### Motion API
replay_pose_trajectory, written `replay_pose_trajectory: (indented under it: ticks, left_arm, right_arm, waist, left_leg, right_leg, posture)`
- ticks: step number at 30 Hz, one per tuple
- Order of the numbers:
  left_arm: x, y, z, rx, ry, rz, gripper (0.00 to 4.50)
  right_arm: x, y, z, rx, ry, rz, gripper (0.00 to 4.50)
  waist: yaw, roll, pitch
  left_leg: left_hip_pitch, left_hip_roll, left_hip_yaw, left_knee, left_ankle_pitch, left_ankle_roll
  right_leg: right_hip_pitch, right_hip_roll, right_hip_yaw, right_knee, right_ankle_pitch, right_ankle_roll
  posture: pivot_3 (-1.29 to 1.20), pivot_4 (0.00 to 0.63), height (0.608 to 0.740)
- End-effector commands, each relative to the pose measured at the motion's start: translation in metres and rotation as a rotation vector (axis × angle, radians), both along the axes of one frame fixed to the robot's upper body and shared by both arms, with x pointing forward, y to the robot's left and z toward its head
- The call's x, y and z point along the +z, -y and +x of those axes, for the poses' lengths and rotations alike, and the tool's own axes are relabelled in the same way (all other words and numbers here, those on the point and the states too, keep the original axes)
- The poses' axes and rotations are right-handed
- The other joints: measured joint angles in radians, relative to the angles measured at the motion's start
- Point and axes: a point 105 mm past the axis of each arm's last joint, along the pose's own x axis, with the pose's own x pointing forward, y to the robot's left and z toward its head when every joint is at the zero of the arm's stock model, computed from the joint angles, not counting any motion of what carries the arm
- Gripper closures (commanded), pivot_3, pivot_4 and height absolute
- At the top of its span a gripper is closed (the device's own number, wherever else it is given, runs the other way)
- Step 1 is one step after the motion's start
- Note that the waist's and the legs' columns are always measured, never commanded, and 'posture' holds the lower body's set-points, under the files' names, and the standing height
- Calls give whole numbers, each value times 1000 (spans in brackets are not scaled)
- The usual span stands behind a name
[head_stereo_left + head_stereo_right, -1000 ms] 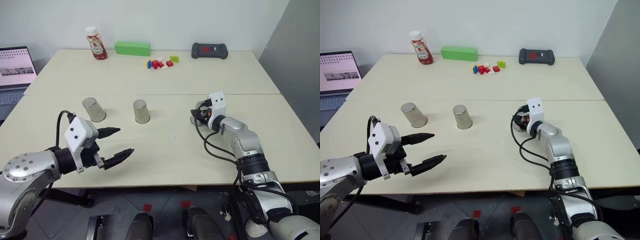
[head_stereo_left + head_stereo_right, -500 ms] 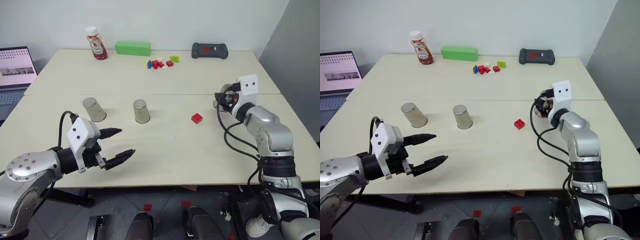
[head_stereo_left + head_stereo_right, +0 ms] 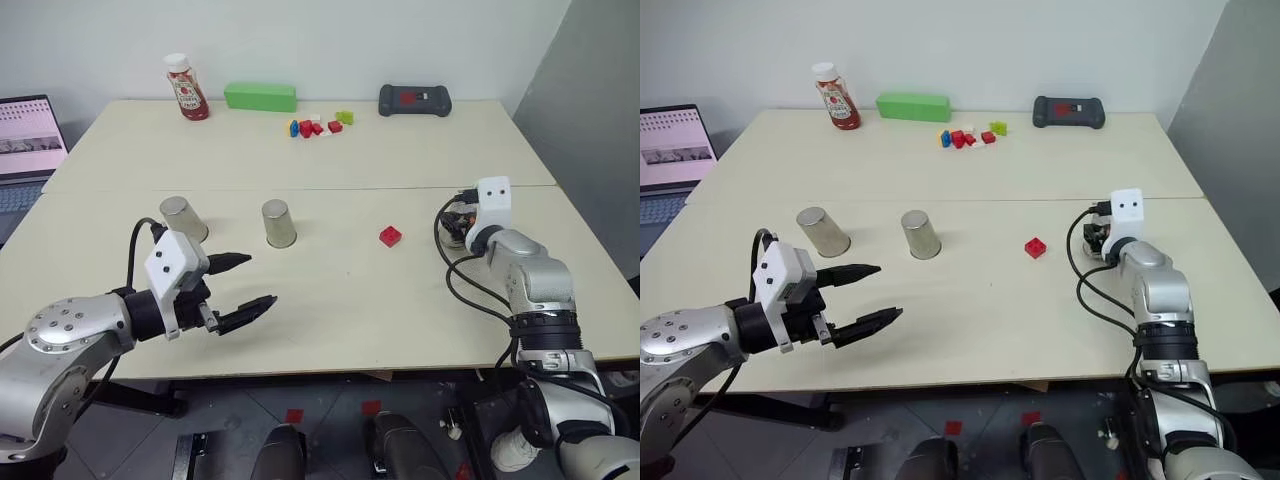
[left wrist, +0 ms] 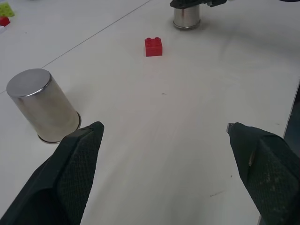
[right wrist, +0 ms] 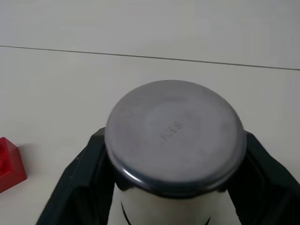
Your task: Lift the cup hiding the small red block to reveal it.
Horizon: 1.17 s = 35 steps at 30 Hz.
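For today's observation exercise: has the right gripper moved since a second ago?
Yes. The right gripper, around the cup, has gone to the robot's right, away from the two other tumblers; the small red block now lies uncovered between them.

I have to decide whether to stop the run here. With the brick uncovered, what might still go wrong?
1. The right gripper has its jaws on both sides of the cup; pulling away unevenly may tip it.
2. The small red block lies close beside that cup, so a toppling cup might knock it.
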Motion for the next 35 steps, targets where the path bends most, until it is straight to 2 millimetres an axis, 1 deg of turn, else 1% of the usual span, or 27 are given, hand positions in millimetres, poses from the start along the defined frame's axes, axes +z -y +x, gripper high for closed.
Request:
replay_pose_trajectory:
  ticks: [1, 2, 4, 7, 8, 10, 12, 14, 16, 18, 20, 22, 24, 26, 28, 31, 32, 35]
  left_arm:
    - [8, -1, 1, 1, 40, 9, 0]
    - [7, -2, 1, 2, 40, 10, 0]
    - [7, -2, 1, 6, 41, 9, 0]
    - [7, -3, 0, 12, 43, 10, 0]
    - [8, -5, 0, 20, 47, 10, 0]
    - [11, -12, 2, 57, 70, 7, 0]
    - [17, -21, 6, 121, 118, 13, 0]
    - [19, -33, 11, 201, 141, 28, 0]
    - [20, -41, 12, 244, 142, 35, 0]
    - [18, -49, 10, 269, 134, 62, 0]
    - [11, -58, 7, 290, 100, 111, 0]
    - [8, -63, 3, 296, 80, 133, 0]
    - [4, -69, 0, 305, 65, 143, 0]
    - [1, -73, -5, 306, 51, 151, 0]
    - [1, -76, -8, 310, 50, 149, 0]
    - [2, -78, -9, 313, 49, 140, 0]
    - [2, -79, -9, 315, 48, 143, 0]
    - [3, -78, -10, 305, 49, 135, 0]
  right_arm:
    - [18, 2, 3, -12, 61, 18, 179]
    - [20, 3, 3, -15, 68, 24, 71]
    - [24, 3, 3, -20, 87, 25, 71]
    - [37, 5, 1, -28, 148, 15, 71]
    - [49, 4, 0, -21, 198, 10, 71]
    - [81, 0, -8, 7, 348, -20, 71]
    - [104, -4, -19, 55, 453, -53, 71]
    - [115, -13, -30, 150, 496, -53, 71]
    - [119, -25, -44, 288, 507, -58, 71]
    - [115, -41, -63, 459, 491, -61, 71]
    - [105, -51, -82, 584, 460, -96, 71]
    - [91, -56, -101, 692, 414, -109, 71]
    - [77, -60, -122, 810, 332, -89, 71]
    - [63, -58, -138, 881, 243, -79, 71]
    - [52, -53, -148, 902, 186, -85, 71]
    - [44, -49, -159, 923, 145, -48, 71]
    - [42, -47, -160, 920, 139, -39, 71]
    - [37, -45, -160, 908, 132, -32, 71]
  waist:
    - [0, 0, 0]
    - [-1, 0, 0]
    - [-1, 0, 0]
    - [-2, 0, 0]
    - [-2, 0, 0]
    - [-3, 1, 1]
    - [-2, 1, 1]
    - [-2, 1, 1]
    - [-1, 1, 1]
    - [0, 1, 1]
    - [1, 1, 1]
    - [2, 1, 1]
    - [4, 1, 1]
    - [5, 1, 1]
    - [8, 1, 1]
    - [11, 1, 1]
    - [10, 1, 1]
    - [10, 1, 1]
  left_leg:
    - [0, 0, 0, 0, 0, 0]
    - [0, 0, 0, 0, 0, 0]
    - [0, 0, 0, 0, 0, 0]
    - [0, 0, 0, 0, 0, 0]
    - [0, 0, 0, 0, 0, 0]
    - [0, 0, 0, 0, 0, 0]
    - [0, 0, 0, 0, 0, 0]
    - [-1, 0, -1, 0, 0, 0]
    - [0, 0, -1, 0, 0, 0]
    - [0, 0, -1, 0, 0, 0]
    - [0, 0, -1, 0, 0, 0]
    - [0, 0, -1, 0, 0, 0]
    - [0, 0, -1, 0, 0, 0]
    - [0, 0, -1, 0, 0, 0]
    - [1, 0, -1, 0, 0, 0]
    - [2, 0, 0, 1, 0, 0]
    - [2, 0, 0, 1, 0, 0]
    - [3, 1, 0, 1, 0, 0]
  right_leg:
    - [0, 0, 0, 0, 0, 0]
    - [0, 0, 0, 0, 0, 0]
    - [0, 0, 0, 0, 0, 0]
    - [0, 0, 0, 0, 0, 0]
    - [0, 0, 0, 0, 0, 0]
    - [0, 0, 0, 0, 0, 0]
    - [-1, 0, 0, 0, 0, 0]
    - [-1, 0, 0, 0, 0, 0]
    - [0, 0, 0, 0, 0, 0]
    - [0, 0, -1, -1, 0, 0]
    - [0, 0, -1, -1, 0, 0]
    - [0, 0, -1, -1, 0, 0]
    - [1, 0, -1, -1, 0, 0]
    - [1, 0, -1, -1, 0, 0]
    - [1, 0, -1, -1, 0, 0]
    - [2, 0, -1, -1, -1, -1]
    - [2, 0, -1, -1, -2, -3]
    - [2, 0, -1, 0, -2, -3]
  posture:
    - [0, 150, 740]
    - [0, 150, 740]
    - [0, 150, 740]
    - [0, 150, 740]
    - [0, 150, 740]
    - [0, 150, 740]
    - [0, 150, 740]
    - [0, 150, 740]
    - [0, 150, 740]
    - [0, 150, 740]
    - [0, 150, 740]
    - [0, 150, 740]
    - [0, 150, 740]
    - [0, 150, 740]
    - [0, 150, 740]
    - [0, 150, 740]
    - [0, 150, 740]
    - [0, 150, 740]
